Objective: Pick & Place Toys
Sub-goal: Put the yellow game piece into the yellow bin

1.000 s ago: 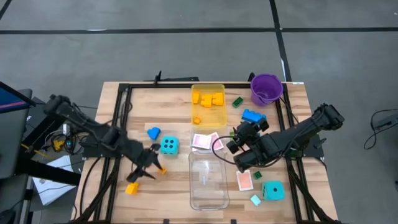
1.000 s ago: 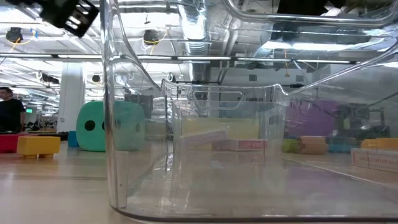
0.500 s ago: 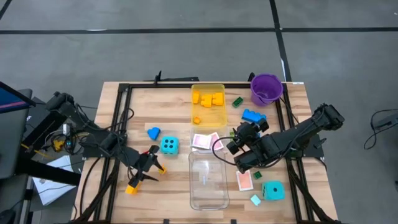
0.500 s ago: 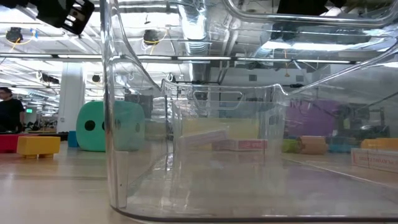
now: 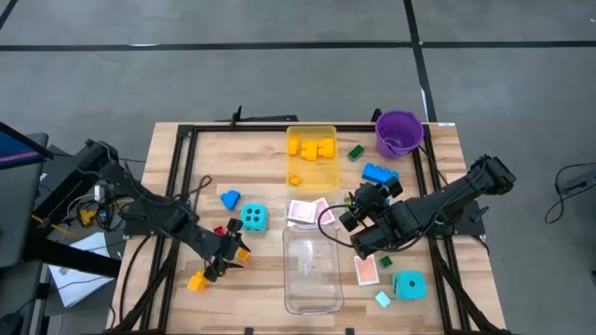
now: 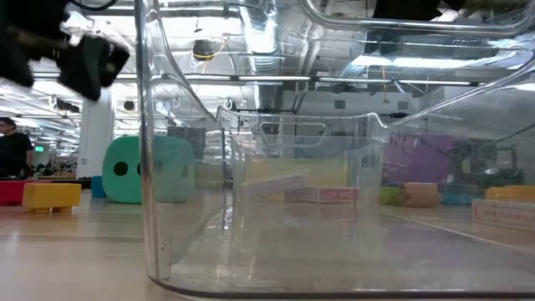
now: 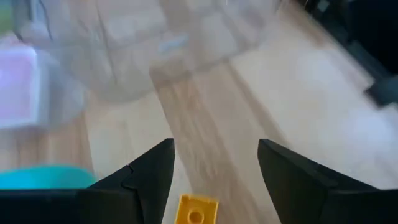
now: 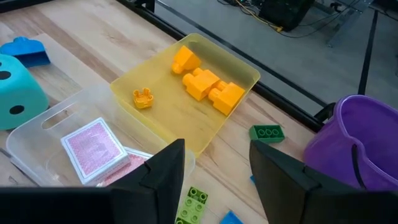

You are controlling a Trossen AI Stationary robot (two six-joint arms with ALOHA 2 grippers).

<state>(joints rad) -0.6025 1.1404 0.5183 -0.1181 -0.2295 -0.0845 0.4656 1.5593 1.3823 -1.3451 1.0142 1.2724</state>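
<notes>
Toys lie scattered on the wooden table. My left gripper [image 5: 230,258] is open, low over the table's near left, fingers slanting down toward the clear tray [image 5: 310,272]. A small orange-yellow brick [image 7: 194,210] lies on the wood between its fingertips, untouched; the high view shows the same brick [image 5: 242,253]. Nearby are a yellow brick [image 5: 196,281], a red piece [image 5: 220,230], a blue piece [image 5: 230,198] and a cyan die [image 5: 252,218]. My right gripper [image 5: 355,210] hangs open above pink cards [image 5: 307,211], holding nothing.
A yellow tray [image 5: 312,163] with yellow bricks and a purple bucket [image 5: 399,132] stand at the far side. A blue brick [image 5: 379,174], green brick [image 5: 356,152], another card [image 5: 367,271] and a second die [image 5: 408,286] lie on the right.
My left gripper has sunk toward the table and shifted a little toward the near edge, tipping further down over the small orange-yellow brick. The red piece it covered now shows. My right arm has kept still.
</notes>
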